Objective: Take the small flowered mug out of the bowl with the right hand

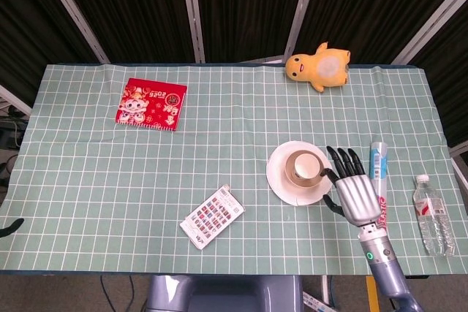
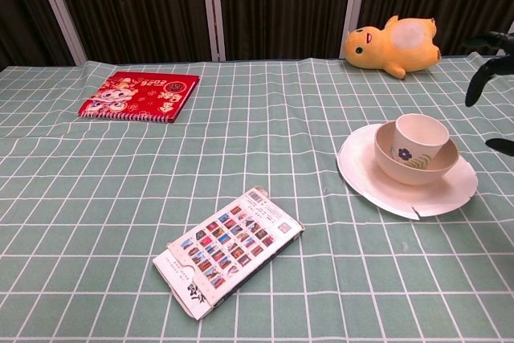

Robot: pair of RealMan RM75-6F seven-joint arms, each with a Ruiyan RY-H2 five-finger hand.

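Note:
The small flowered mug [image 1: 306, 166] [image 2: 420, 137] stands upright inside a beige bowl [image 2: 414, 165], and the bowl sits on a white plate [image 1: 281, 180] [image 2: 377, 182] right of the table's middle. My right hand [image 1: 354, 191] hovers just right of the plate, fingers spread and holding nothing, clear of the mug. In the chest view only its dark fingertips [image 2: 477, 86] show at the right edge. Of my left hand, only a dark tip [image 1: 9, 227] shows at the head view's left edge.
A plastic roll [image 1: 378, 180] lies beside my right hand and a water bottle [image 1: 431, 217] further right. A card box [image 1: 212, 215] [image 2: 229, 251] lies front centre, a red booklet [image 1: 151, 104] [image 2: 140, 95] back left, a yellow plush toy [image 1: 319, 68] [image 2: 393, 44] at the back.

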